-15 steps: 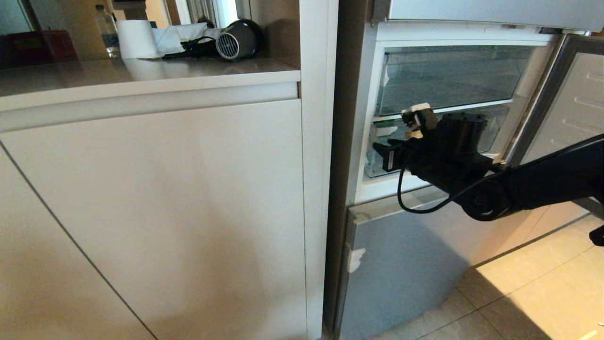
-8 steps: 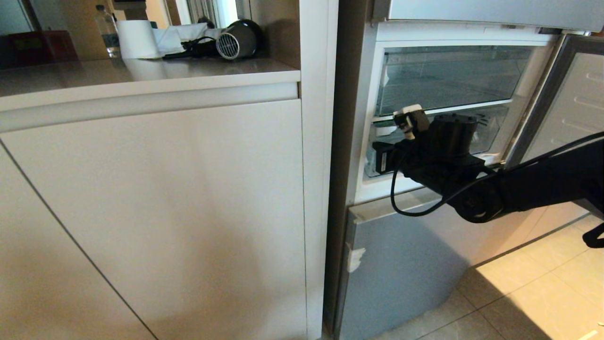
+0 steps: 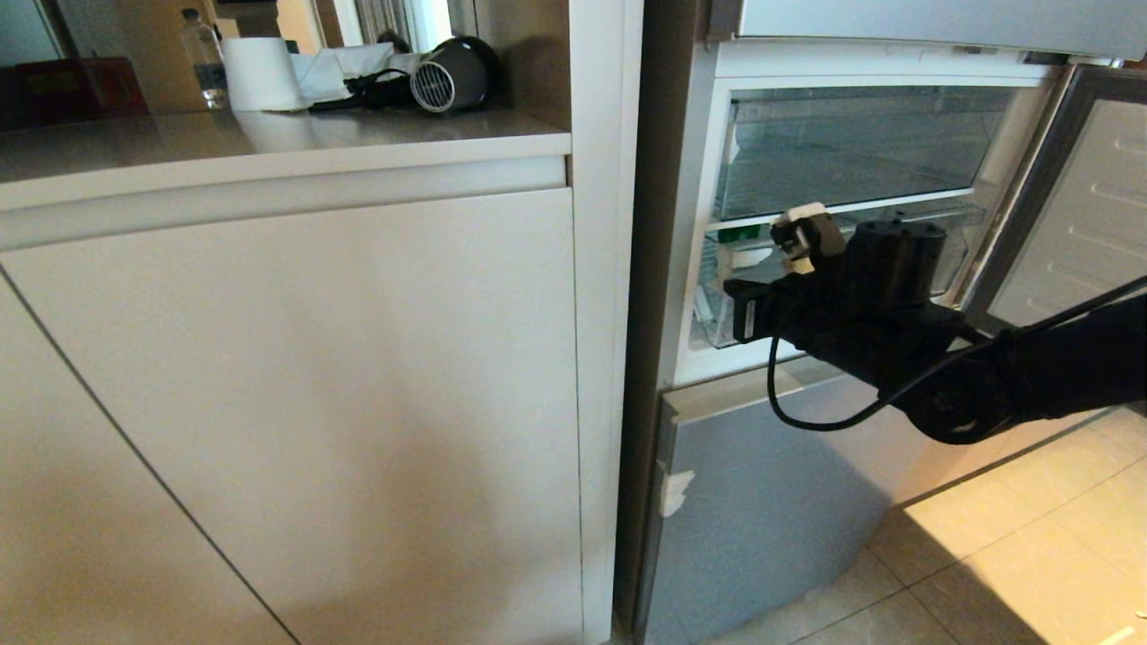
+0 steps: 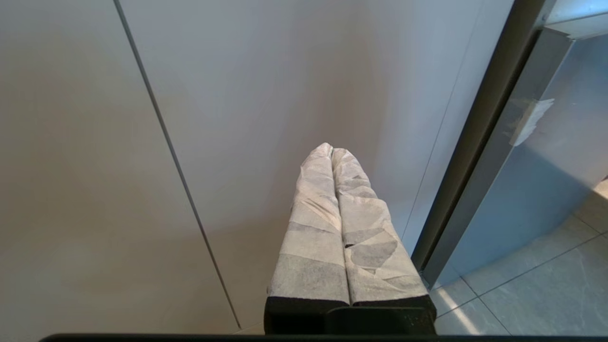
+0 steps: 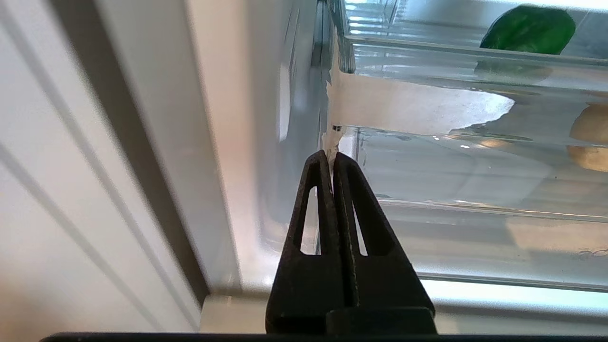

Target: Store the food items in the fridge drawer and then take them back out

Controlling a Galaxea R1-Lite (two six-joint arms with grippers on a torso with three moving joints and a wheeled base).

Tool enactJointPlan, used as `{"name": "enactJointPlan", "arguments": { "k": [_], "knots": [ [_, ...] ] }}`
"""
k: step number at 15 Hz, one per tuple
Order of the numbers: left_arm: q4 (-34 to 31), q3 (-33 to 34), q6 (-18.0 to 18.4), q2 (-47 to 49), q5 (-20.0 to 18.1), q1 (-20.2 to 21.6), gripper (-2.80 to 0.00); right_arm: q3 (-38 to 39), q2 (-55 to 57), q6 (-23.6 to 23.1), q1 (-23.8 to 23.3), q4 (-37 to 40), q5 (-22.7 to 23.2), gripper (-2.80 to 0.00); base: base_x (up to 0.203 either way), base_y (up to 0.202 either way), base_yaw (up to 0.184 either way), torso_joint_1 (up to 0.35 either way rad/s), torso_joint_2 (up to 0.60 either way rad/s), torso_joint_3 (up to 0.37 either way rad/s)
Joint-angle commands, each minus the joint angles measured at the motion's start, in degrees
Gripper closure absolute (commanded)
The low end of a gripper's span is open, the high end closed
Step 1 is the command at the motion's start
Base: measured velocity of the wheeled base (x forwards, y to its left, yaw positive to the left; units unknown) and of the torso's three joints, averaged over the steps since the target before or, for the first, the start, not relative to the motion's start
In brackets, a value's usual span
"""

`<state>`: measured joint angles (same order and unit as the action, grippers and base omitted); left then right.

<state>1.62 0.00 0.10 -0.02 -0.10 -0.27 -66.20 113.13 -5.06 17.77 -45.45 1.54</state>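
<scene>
Right tool [image 5: 331, 159] — pinched together on white tape [image 5: 403, 107] at clear drawer [image 5: 475, 166]; left tool [image 4: 331, 152] together.

White cabinet [image 3: 296, 385] under pale countertop [image 3: 269, 134]; sunlit beige floor tiles [image 3: 1013, 555].

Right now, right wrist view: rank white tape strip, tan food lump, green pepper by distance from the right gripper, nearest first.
1. White tape strip: on the clear drawer front, its torn end right at the tips of the shut right gripper.
2. Tan food lump: inside the drawer, off to the side.
3. Green pepper: deepest in, behind the drawer's rim.
</scene>
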Motion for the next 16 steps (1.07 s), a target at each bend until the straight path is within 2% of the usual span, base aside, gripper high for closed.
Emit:
{"name": "enactJointPlan", "arguments": {
  "k": [1, 6, 10, 16],
  "knots": [
    [0.05, 0.62, -0.01, -0.02, 0.01, 0.0, 0.0, 4.07, -4.87, -0.01, 0.72, -0.33, 0.13, 0.0, 0.0, 0.0, 0.0, 0.0, 0.0, 0.0],
    [0.05, 0.62, -0.01, 0.02, 0.01, 0.0, 0.0, 12.65, -12.46, 0.36, 4.11, -0.43, 0.0, 0.0, 0.0, 0.0, 0.0, 0.0, 0.0, 0.0],
    [0.05, 0.62, -0.01, 0.02, 0.01, 0.0, 0.0, 18.78, -17.57, 0.4, 6.75, -0.43, -1.76, 0.0, 0.0, 0.0, 0.0, 0.0, 0.0, 0.0],
    [0.05, 0.62, -0.01, 0.02, 0.01, 0.0, 0.0, 21.9, -19.88, 0.75, 8.51, -0.43, -3.21, 0.0, 0.0, 0.0, 0.0, 0.0, 0.0, 0.0]
  ]
}}
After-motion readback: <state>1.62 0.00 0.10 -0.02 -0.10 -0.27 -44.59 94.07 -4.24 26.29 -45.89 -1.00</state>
